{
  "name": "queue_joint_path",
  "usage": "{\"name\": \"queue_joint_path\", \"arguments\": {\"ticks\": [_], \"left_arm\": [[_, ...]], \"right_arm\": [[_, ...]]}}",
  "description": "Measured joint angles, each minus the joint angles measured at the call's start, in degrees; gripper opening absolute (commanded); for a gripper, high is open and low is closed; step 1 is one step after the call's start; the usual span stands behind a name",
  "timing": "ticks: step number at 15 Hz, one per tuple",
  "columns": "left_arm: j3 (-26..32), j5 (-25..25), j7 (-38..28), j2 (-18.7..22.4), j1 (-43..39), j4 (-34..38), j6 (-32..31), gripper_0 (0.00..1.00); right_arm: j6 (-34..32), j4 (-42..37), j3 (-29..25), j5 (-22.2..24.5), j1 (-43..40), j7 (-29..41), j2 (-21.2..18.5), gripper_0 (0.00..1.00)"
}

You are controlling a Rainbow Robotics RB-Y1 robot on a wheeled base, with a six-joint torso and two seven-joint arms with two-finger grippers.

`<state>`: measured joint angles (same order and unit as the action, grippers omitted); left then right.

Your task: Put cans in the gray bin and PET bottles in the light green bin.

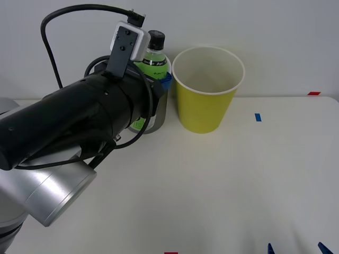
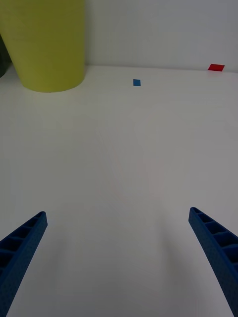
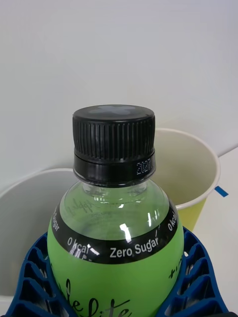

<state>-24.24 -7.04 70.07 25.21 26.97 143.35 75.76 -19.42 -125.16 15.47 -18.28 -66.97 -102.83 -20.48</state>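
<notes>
Mid-carry: left gripper (image 3: 119, 297) clamped round bottle (image 3: 116, 233), in front of gray bin (image 3: 29, 208). Right gripper (image 2: 119, 257) wide open, empty. Next: across to green bin (image 1: 205, 100), then release.

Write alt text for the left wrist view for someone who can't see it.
The left gripper holds an upright PET bottle with a green label and black cap between blue fingers. Behind it stand the gray bin and the light green bin.
</notes>
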Motion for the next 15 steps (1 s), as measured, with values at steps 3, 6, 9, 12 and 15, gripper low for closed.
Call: {"name": "queue_joint_path", "arguments": {"ticks": [3, 6, 9, 12, 15], "left_arm": [[1.1, -0.1, -0.8, -2.7, 5.2, -0.5, 4.5, 0.00], [1.7, -0.2, -0.9, -5.0, 10.2, -6.0, 4.6, 0.00], [1.7, -1.0, -0.9, -8.4, 17.1, -13.6, 4.5, 0.00], [1.7, -1.1, -0.5, -11.7, 24.3, -23.5, 3.0, 0.00], [1.7, -1.3, -0.1, -14.5, 30.0, -34.2, -2.4, 0.00]], "right_arm": [[0.0, 0.0, 0.0, 0.0, 0.0, 0.0, 0.0, 1.00], [0.0, 0.0, 0.0, 0.0, 0.0, 0.0, 0.0, 1.00], [0.0, 0.0, 0.0, 0.0, 0.0, 0.0, 0.0, 1.00], [0.0, 0.0, 0.0, 0.0, 0.0, 0.0, 0.0, 1.00], [0.0, 0.0, 0.0, 0.0, 0.0, 0.0, 0.0, 1.00]]}}
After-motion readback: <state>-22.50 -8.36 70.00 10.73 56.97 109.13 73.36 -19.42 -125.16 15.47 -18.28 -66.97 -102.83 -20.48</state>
